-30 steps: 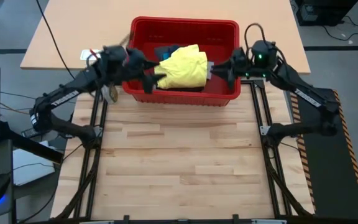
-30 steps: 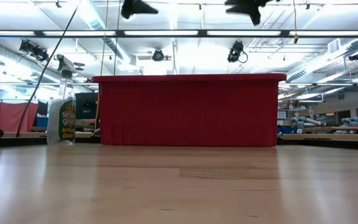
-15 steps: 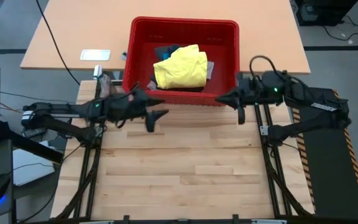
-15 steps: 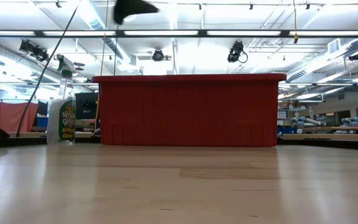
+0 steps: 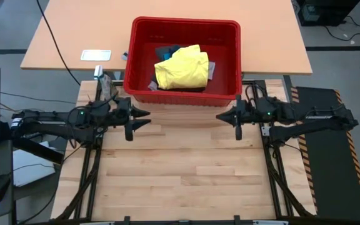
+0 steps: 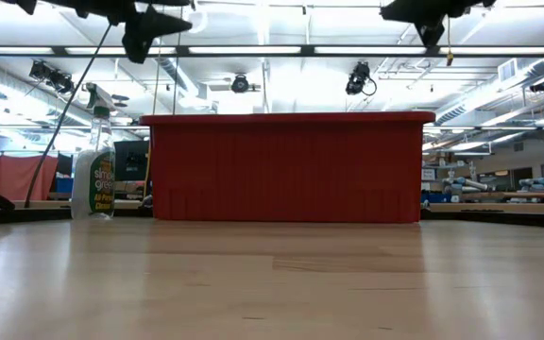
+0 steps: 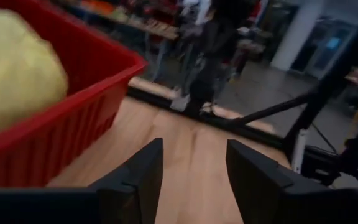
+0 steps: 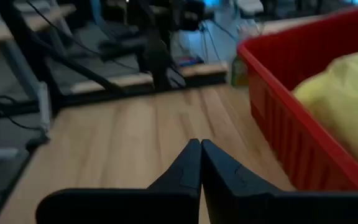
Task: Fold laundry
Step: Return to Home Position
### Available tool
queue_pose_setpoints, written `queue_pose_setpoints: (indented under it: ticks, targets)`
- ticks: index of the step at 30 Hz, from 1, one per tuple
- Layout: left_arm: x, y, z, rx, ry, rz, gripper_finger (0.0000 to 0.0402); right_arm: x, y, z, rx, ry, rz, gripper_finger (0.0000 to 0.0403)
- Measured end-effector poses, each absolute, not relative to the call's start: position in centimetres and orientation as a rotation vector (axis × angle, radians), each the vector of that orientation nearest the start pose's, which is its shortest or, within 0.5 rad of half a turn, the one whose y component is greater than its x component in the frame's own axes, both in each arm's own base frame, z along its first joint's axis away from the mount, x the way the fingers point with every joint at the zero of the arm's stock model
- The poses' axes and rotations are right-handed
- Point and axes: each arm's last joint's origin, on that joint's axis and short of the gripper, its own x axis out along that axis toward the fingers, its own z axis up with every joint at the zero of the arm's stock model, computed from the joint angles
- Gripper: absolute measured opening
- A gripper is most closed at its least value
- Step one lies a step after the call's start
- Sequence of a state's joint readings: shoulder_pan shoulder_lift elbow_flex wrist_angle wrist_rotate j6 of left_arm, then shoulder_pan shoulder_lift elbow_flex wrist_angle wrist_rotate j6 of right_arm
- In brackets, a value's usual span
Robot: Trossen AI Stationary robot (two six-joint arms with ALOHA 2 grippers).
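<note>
Red bin [image 5: 186, 100] at the far edge of the table [image 5: 180, 175]: we note the yellow garment [image 5: 181, 69] on top, darker cloth [image 5: 165, 51] peeking out beneath. Left gripper [image 5: 144, 119] fingers apart, empty, near the bin's left corner. Right gripper [image 5: 220, 116] fingers pressed together, empty, near its right corner. Both arms lie stretched level, tips facing each other.

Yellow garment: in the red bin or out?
In. The high view shows the yellow garment lying inside the red bin, atop darker clothes.
</note>
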State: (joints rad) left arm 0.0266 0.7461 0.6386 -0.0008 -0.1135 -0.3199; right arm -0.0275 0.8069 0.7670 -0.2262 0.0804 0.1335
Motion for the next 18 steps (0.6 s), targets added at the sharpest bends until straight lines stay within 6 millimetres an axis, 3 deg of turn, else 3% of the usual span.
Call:
queue_pose_setpoints:
  ticks: [7, 13, 18]
  targets:
    - [15.2, 0.2, 29.4, -0.147, 0.01, 0.115, 0.0125, 16.4, -0.4, 30.2, 0.062, 0.019, -0.078, 0.0005]
    - [12.4, 0.2, 27.0, -0.153, -0.046, 0.111, 0.0101, 14.1, -0.4, 27.0, 0.072, -0.019, -0.105, 0.0003]
    - [10.8, 0.3, 25.8, -0.153, -0.097, 0.107, 0.0077, 12.8, -0.5, 25.7, 0.097, -0.076, -0.12, 0.0002]
